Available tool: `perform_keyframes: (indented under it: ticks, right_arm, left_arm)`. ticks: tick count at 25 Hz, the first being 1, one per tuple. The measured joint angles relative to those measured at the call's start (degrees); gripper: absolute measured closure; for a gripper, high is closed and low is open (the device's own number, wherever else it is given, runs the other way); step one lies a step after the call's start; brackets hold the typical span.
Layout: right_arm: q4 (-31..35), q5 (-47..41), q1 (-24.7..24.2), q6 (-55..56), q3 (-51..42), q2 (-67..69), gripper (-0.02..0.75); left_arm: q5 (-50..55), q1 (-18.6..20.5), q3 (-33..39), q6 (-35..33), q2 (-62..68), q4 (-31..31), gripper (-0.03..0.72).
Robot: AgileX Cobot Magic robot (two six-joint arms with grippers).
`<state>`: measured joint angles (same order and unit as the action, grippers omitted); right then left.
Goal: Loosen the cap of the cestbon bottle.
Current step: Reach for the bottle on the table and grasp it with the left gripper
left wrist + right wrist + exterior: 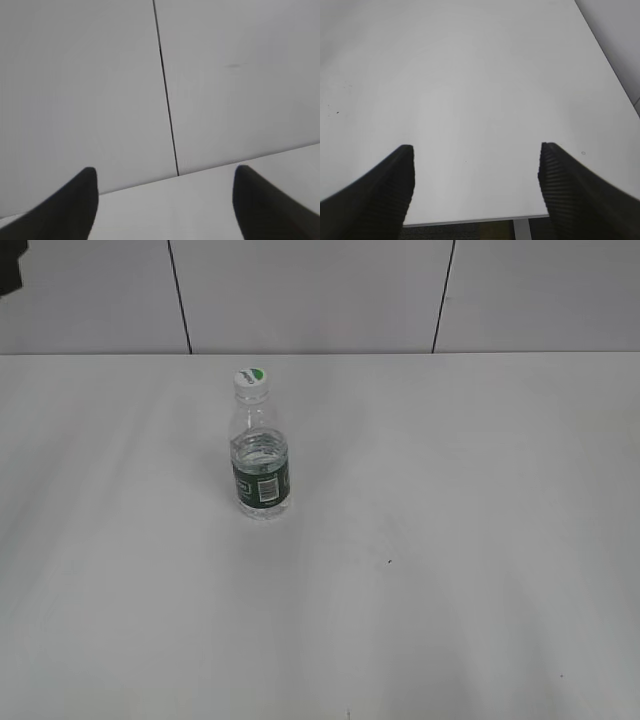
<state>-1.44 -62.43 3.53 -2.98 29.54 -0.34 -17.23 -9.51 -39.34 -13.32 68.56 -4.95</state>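
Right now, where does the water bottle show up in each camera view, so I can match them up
Exterior view: the cestbon bottle stands upright left of centre on the white table, cap on.
Left wrist view: not in it; only the open left gripper, the wall and a strip of table.
Right wrist view: not in it; only the open right gripper over bare table.
Shared landmark: the white table, seen in all three views.

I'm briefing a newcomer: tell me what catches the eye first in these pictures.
A lone cestbon bottle stands upright left of centre on the white table, its cap on. Neither gripper is near it: the left gripper faces the back wall, the right gripper faces bare tabletop, both with fingers spread.
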Motion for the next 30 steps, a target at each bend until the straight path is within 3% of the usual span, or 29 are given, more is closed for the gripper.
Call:
perform_keyframes:
  ticks: [11,19,30]
  right_arm:
    - [0.0,-0.02,0.0,0.0,0.0,0.0,0.149]
    - [0.0,-0.02,0.0,0.0,0.0,0.0,0.149]
    - [0.0,-0.02,0.0,0.0,0.0,0.0,0.149]
  left_arm:
    - [-21.29,-0.11,3.55,5.93,20.3,2.58,0.249]
    - [-35.81,-0.11,4.38,10.54,35.19,12.95,0.254]
    - [-35.77,-0.11,4.6,10.97,40.22,13.03,0.255]
